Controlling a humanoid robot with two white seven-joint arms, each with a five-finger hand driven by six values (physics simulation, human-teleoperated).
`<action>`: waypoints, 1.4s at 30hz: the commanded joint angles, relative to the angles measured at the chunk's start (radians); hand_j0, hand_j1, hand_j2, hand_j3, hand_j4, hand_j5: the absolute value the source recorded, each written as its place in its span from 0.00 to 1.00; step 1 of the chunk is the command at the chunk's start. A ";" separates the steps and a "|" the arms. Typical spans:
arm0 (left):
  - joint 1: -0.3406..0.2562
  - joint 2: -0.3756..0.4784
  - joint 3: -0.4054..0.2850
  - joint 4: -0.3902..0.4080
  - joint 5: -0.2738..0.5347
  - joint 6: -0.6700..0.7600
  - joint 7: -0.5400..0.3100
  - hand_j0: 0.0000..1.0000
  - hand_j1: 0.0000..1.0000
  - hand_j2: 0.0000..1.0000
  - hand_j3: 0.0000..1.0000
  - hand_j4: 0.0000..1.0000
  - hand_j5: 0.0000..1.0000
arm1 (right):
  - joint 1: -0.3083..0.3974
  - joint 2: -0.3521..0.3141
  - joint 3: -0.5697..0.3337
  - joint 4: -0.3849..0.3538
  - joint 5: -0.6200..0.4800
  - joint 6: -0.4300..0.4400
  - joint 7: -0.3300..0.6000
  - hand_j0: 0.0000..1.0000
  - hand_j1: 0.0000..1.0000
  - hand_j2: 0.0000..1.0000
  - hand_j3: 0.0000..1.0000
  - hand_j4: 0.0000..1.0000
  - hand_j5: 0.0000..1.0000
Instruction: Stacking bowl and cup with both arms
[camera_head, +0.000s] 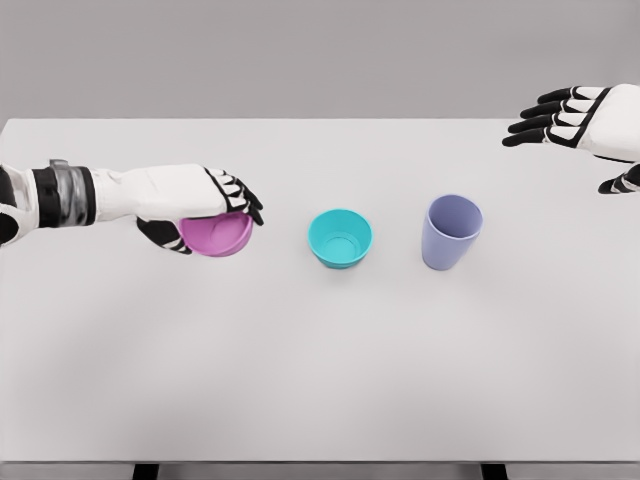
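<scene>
A pink bowl (218, 235) is at the left of the white table (320, 380), tilted slightly, with my left hand (205, 212) shut on it from above and behind; the fingers wrap its far rim and the thumb sits under its left side. A teal bowl (340, 237) stands upright at the table's middle. To its right stands a lavender cup (451, 231), upright and open at the top. My right hand (570, 118) hovers open at the far right, above and beyond the cup, its fingers spread and holding nothing.
The table's far edge runs across the top of the view against a grey wall. Dark table legs (146, 471) show below the front edge.
</scene>
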 joint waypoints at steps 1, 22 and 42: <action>0.000 -0.033 0.000 0.000 -0.010 0.004 0.001 0.69 0.69 0.69 0.69 0.69 0.69 | 0.000 -0.001 0.000 -0.001 -0.005 0.003 -0.001 1.00 1.00 1.00 1.00 1.00 1.00; -0.049 -0.197 -0.011 0.034 -0.107 0.004 0.001 0.70 0.70 0.70 0.70 0.70 0.70 | -0.031 -0.024 -0.006 0.001 -0.016 0.003 -0.001 1.00 1.00 1.00 1.00 1.00 1.00; -0.071 -0.338 -0.037 0.134 -0.193 -0.004 0.001 0.70 0.70 0.70 0.70 0.70 0.70 | -0.037 -0.037 -0.006 0.001 -0.016 0.003 -0.001 1.00 1.00 1.00 1.00 1.00 1.00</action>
